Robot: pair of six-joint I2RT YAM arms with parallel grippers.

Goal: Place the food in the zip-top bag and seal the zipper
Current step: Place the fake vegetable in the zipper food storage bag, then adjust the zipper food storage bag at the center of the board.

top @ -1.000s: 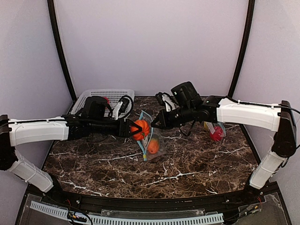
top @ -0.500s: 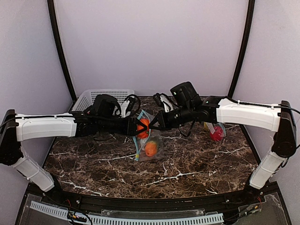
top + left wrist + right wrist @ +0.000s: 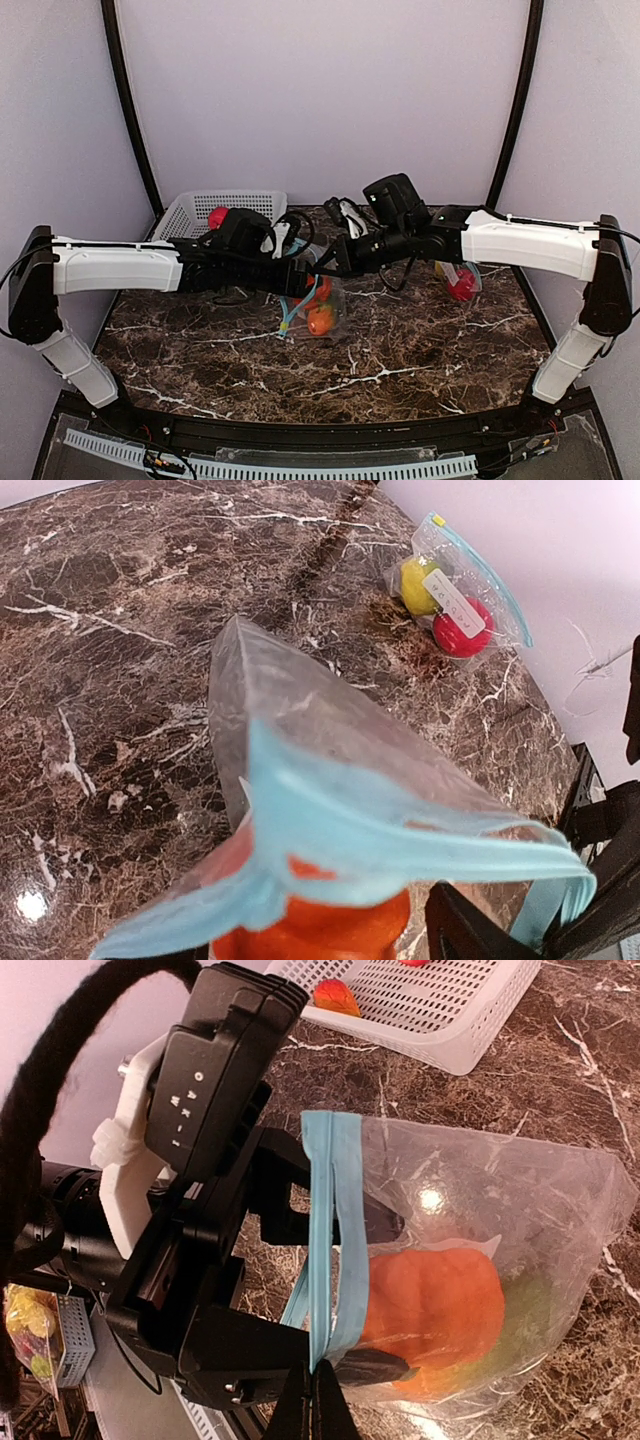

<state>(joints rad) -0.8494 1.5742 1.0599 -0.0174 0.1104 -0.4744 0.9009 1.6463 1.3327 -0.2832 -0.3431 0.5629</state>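
- The orange toy fruit [image 3: 440,1305] sits inside the zip-top bag [image 3: 500,1190], which is held up over mid-worktop.
- The left gripper [image 3: 395,1295] reaches into the bag's mouth, its fingers seemingly spread to either side of the fruit.
- The right gripper [image 3: 313,1400], pressed together, pinches the blue zipper rim [image 3: 322,1220].
- Step in hand, as I judge it: releasing food into the bag.
- Next: draw the left gripper out leftward without snagging the rim, then check the white basket [image 3: 440,1010], far left, for more.

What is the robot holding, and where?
The right gripper pinches the zip-top bag by its blue zipper edge. The left gripper sits inside the bag at the orange fruit; grip unclear.
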